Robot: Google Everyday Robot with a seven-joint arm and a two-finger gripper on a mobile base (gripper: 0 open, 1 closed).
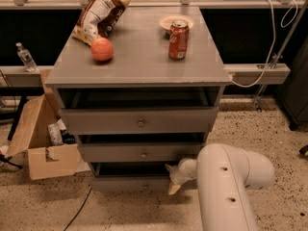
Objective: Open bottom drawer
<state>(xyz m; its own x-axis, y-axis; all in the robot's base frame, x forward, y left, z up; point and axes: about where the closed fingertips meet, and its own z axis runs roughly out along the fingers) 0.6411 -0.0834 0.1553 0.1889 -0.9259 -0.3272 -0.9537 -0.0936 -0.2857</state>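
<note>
The grey cabinet has three drawers, one above the other. The bottom drawer (126,182) is the lowest and slimmest front, and a dark gap shows above it. My gripper (171,178) is at the right end of that front, at the tip of my white arm (226,186), which reaches in from the lower right. Its two fingers are spread apart, one up and one down, with nothing between them. The middle drawer (139,152) and the top drawer (139,121) each have a small brass knob.
On the cabinet top (139,61) are a chip bag (98,13), an orange ball (102,49), a red soda can (178,39) and a small plate (175,21). An open cardboard box (43,143) stands on the floor to the left. A water bottle (25,57) stands on the ledge at the left.
</note>
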